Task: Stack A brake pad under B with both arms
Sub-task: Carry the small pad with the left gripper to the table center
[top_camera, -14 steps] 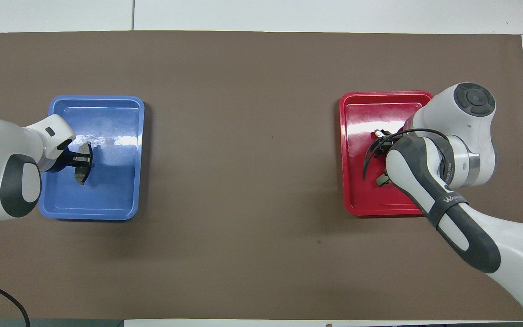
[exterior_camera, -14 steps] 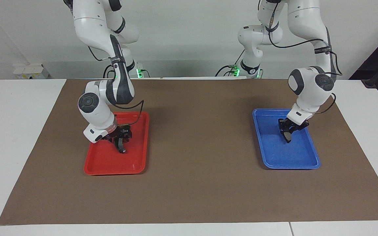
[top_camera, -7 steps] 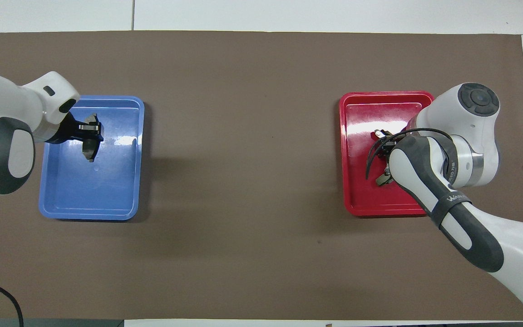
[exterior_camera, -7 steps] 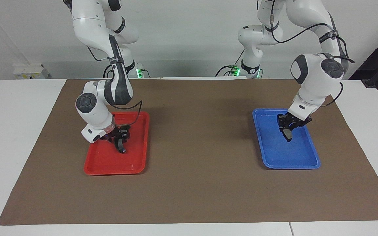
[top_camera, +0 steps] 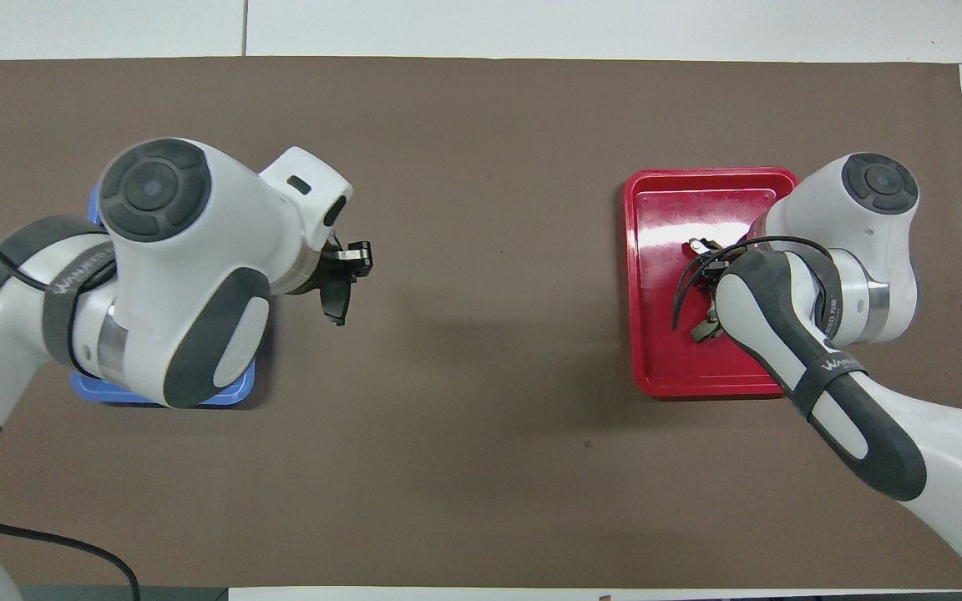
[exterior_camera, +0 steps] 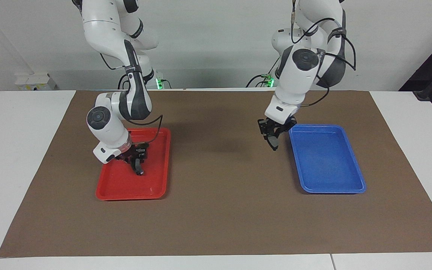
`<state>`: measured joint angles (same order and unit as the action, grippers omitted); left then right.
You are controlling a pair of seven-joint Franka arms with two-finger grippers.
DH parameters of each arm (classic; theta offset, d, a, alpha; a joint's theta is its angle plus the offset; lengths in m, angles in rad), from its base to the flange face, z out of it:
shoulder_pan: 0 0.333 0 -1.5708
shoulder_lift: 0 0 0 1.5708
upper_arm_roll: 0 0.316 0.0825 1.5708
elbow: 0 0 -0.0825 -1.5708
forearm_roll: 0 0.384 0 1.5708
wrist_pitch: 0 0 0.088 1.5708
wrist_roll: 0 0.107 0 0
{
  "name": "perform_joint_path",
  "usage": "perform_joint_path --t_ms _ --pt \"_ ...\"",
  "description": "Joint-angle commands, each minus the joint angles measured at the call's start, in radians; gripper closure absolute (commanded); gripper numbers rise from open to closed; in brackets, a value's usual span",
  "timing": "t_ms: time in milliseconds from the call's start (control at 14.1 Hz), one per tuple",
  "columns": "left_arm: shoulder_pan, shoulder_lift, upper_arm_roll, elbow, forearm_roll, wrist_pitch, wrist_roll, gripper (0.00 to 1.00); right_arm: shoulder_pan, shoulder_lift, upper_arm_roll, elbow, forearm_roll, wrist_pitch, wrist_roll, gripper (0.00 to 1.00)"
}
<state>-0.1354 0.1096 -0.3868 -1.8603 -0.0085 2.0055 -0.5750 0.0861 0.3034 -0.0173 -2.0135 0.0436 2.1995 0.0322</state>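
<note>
My left gripper is shut on the A brake pad, a short dark pad that hangs on edge. They are over the brown mat beside the blue tray, on the side toward the middle of the table. In the overhead view the left gripper and the A brake pad show past the arm's white wrist. My right gripper is low inside the red tray, right at B. B is mostly hidden under that arm; only an olive-grey end of B peeks out.
The brown mat covers most of the white table. The blue tray holds nothing, and only a corner of the blue tray shows under the left arm from above. A black cable loops off the right wrist over the red tray.
My left arm has lifted the A brake pad out of the blue tray and swung it toward the middle of the table. The right arm has stayed low in the red tray.
</note>
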Motion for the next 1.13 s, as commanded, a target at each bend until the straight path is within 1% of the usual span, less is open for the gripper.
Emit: perform_joint_path --t_ms 0,142,283,354,495,566,778,1061 --pt "0.007 0.059 -0.096 0.032 0.054 -0.010 -0.136 0.99 -0.006 -0.018 0.007 -0.011 -0.002 -0.015 -0.021 0.40" --pt "-0.009 0.116 -0.161 0.033 0.145 0.063 -0.270 0.99 -0.006 -0.018 0.007 -0.008 -0.002 -0.020 -0.021 0.40" --pt "-0.056 0.189 -0.164 0.036 0.200 0.107 -0.341 0.99 -0.005 -0.018 0.007 -0.008 -0.002 -0.020 -0.021 0.40" --pt "-0.082 0.232 -0.164 0.047 0.232 0.145 -0.382 0.99 -0.005 -0.018 0.007 -0.008 -0.002 -0.021 -0.021 0.43" --pt "-0.122 0.319 -0.159 0.076 0.332 0.220 -0.463 0.99 -0.005 -0.018 0.007 -0.005 -0.002 -0.033 -0.021 0.44" --pt "-0.140 0.350 -0.155 0.085 0.364 0.249 -0.483 0.99 -0.005 -0.020 0.007 -0.004 -0.002 -0.035 -0.021 0.45" --pt "-0.159 0.398 -0.150 0.087 0.372 0.306 -0.487 0.99 -0.006 -0.021 0.007 -0.004 -0.002 -0.041 -0.021 0.46" --pt "-0.168 0.406 -0.139 0.085 0.386 0.302 -0.485 0.99 -0.005 -0.030 0.007 -0.002 -0.002 -0.055 -0.021 0.47"
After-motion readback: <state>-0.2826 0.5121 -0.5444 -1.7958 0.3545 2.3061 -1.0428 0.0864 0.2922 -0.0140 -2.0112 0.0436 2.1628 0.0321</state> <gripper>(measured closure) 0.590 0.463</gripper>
